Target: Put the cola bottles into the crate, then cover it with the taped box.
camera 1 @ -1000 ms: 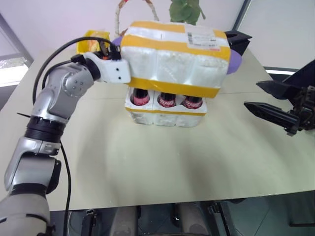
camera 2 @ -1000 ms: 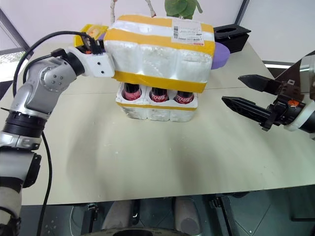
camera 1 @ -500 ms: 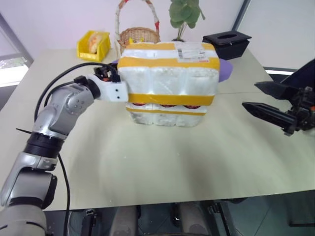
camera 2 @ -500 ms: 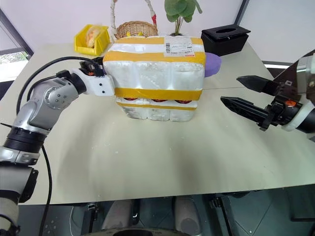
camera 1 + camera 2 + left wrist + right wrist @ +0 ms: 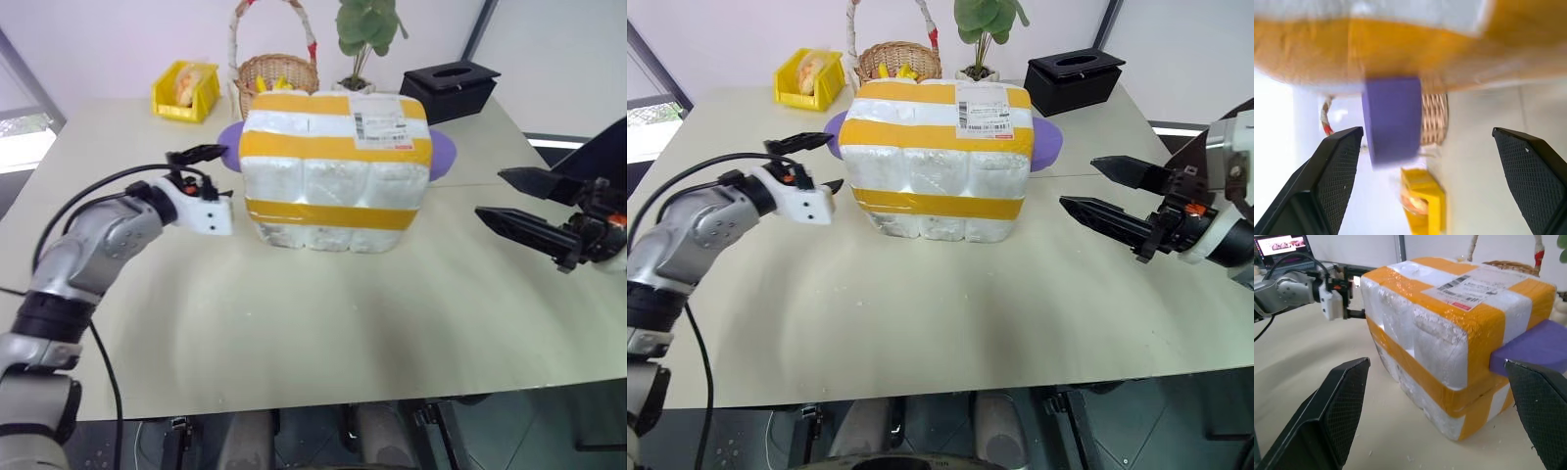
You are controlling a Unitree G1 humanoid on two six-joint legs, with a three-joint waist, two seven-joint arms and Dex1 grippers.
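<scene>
Taped box (image 5: 336, 166) first, since that is what both arms face; the left gripper (image 5: 810, 164) hangs just beside the box's left end with its two black fingers spread wide and nothing between them, one finger raised toward the purple tab (image 5: 835, 132) that sticks out of that end, the other lower and close to the foam wall, though whether it touches I cannot tell; the right gripper (image 5: 1107, 190) is well apart from the box on the other side, its long black fingers likewise spread and empty, pointing across the table (image 5: 323, 313) at the box; the box itself stands upright in the middle of the table, white foam with three wide yellow tape bands around it and a white shipping label (image 5: 380, 121) on its top; it sits down over the crate (image 5: 926, 228), of which a strip of white foam shows beneath the lower band; a second purple tab (image 5: 442, 155) juts from the right end; behind the box stand a wicker basket (image 5: 277, 70), a potted plant (image 5: 364, 29), a black box (image 5: 451, 86) and, off to the left, a small yellow bin (image 5: 185, 90).
</scene>
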